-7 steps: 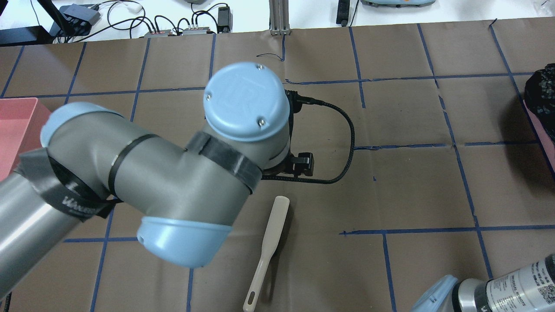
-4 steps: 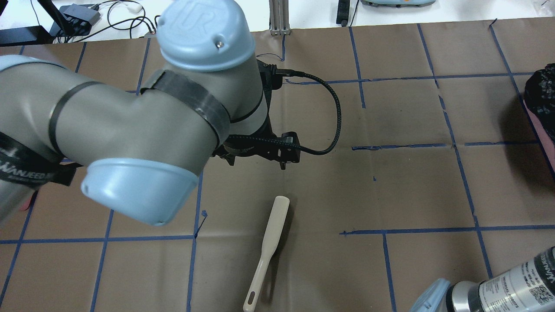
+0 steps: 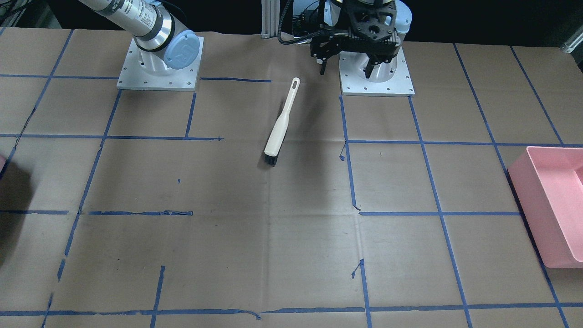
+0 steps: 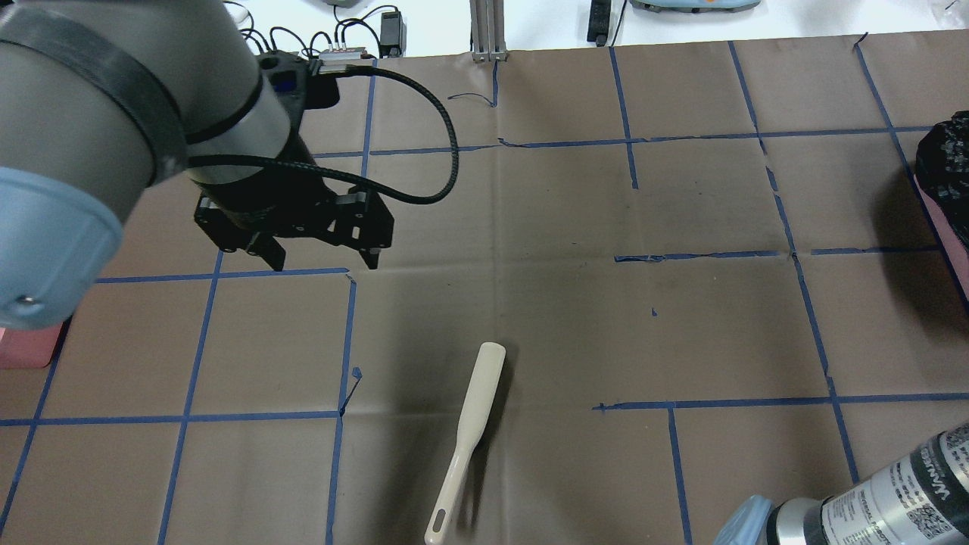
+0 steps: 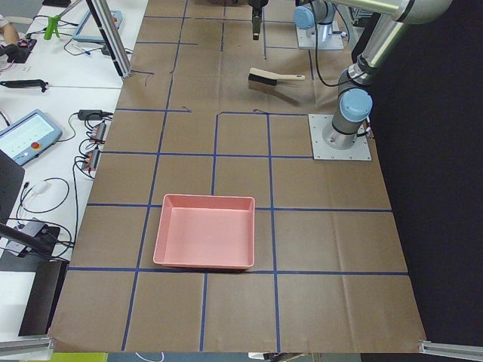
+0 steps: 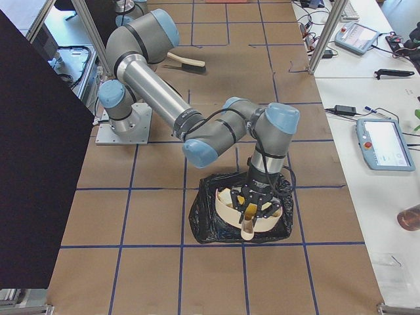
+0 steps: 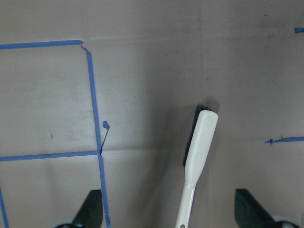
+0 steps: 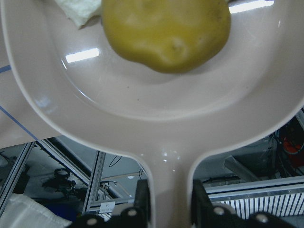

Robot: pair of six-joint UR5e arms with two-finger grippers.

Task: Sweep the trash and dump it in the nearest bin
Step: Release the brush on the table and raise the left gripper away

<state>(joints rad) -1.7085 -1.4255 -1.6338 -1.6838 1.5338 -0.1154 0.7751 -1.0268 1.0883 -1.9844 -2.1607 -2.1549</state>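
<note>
Left arm has swung off toward 9 o'clock in the overhead view since a second ago; brush unmoved.

Pink tub sits unused at the table's left end. Bin, black-bagged, lies under the right gripper, which is clamped on the dustpan handle. Trash: potato lump and a paper scrap in the pan. Left gripper hangs released, empty, at 10 o'clock from the brush. Judgement: tip the pan slowly, lip inside the bin's rim. Open table all round the bin.
</note>
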